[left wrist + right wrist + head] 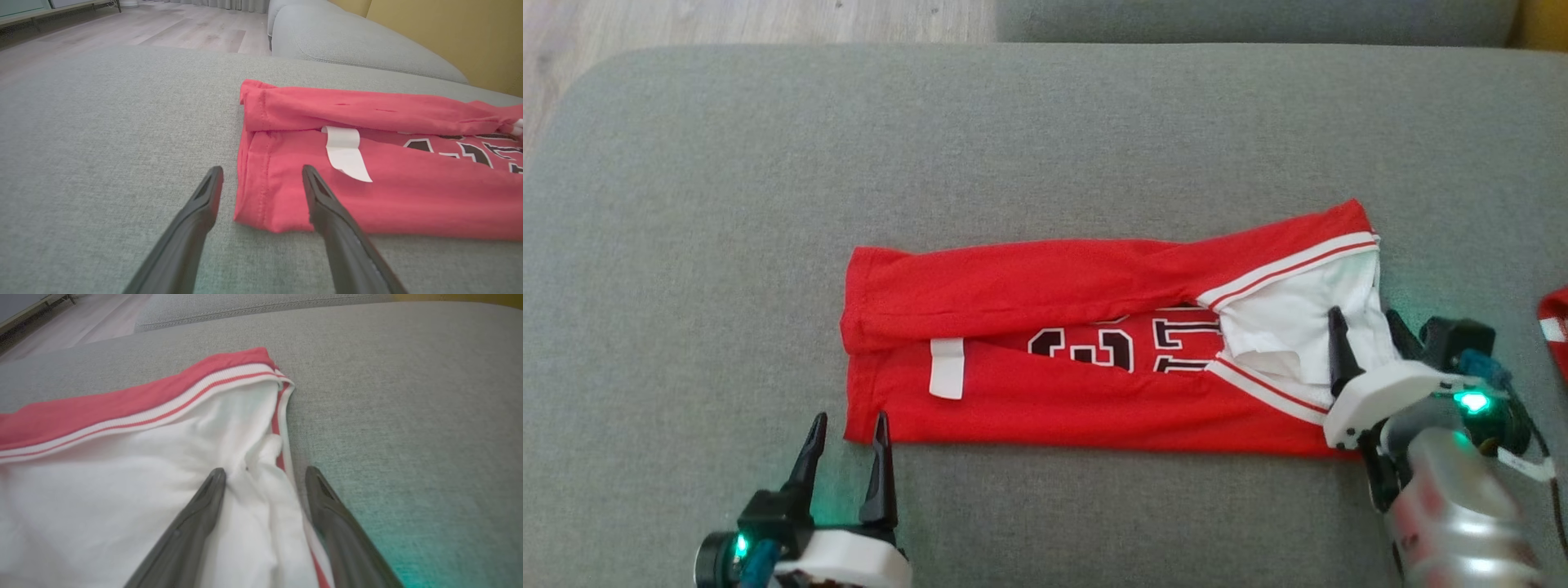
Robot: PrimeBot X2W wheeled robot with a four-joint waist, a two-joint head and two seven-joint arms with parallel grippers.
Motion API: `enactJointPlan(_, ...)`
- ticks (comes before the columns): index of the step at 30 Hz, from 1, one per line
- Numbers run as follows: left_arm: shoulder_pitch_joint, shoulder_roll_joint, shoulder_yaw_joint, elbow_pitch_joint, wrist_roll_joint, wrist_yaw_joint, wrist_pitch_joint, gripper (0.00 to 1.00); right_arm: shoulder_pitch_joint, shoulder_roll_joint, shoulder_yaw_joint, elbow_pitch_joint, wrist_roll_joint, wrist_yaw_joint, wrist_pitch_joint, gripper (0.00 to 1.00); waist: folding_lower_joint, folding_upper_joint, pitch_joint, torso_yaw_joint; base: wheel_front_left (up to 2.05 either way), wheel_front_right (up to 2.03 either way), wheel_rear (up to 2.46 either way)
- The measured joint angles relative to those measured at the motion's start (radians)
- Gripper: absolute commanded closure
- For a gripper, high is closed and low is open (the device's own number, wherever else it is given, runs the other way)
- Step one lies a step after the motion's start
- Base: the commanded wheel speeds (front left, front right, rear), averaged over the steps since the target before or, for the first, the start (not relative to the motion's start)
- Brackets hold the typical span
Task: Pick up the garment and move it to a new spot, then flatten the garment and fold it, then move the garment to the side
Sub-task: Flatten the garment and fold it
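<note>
A red jersey (1054, 351) with black-and-white numbers and white-striped trim lies folded lengthwise into a long band on the grey sofa cushion (1045, 122). Its white lining (1282, 318) shows at the right end, and a white label (947, 367) sits near the left end. My left gripper (847, 425) is open just below the jersey's near left corner (261, 216), which lies between the two fingers in the left wrist view. My right gripper (1364, 327) is open over the jersey's right end, one finger (204, 502) on the white lining and the other finger (322, 502) beside the striped edge (282, 428).
Another red and white piece of cloth (1556, 322) pokes in at the right edge of the head view. The sofa backrest (351, 36) runs behind the cushion, with wooden floor (122, 28) beyond and yellow sofa cushions.
</note>
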Motion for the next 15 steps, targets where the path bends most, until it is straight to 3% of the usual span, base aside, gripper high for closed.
enactJointPlan(1, -0.005, 0.000, -0.002, 0.001, -0.001, 0.000, 0.000, 0.00, -0.011, -0.003, 0.003, 0.014, 0.012, 0.000, 0.000, 0.55, 0.0000, 0.0000, 0.003, 0.002, 0.00, 0.00, 0.00)
enactJointPlan(2, -0.008, 0.000, -0.005, 0.000, -0.001, 0.000, 0.000, 0.00, -0.017, -0.004, 0.010, 0.024, 0.025, 0.000, -0.001, 1.00, 0.0000, 0.0000, 0.006, 0.004, 0.00, 0.00, 0.00)
enactJointPlan(9, -0.011, 0.000, -0.005, 0.000, -0.001, 0.001, 0.000, 0.00, -0.035, -0.012, 0.037, 0.045, 0.071, 0.000, -0.041, 1.00, 0.0000, 0.0000, 0.017, -0.006, 0.00, 0.00, 0.00)
enactJointPlan(15, -0.026, 0.000, -0.005, 0.001, -0.001, 0.000, 0.000, 0.00, -0.031, -0.042, -0.005, -0.011, 0.081, 0.000, -0.046, 1.00, 0.0001, 0.0000, 0.028, -0.027, 0.00, 0.00, 0.00)
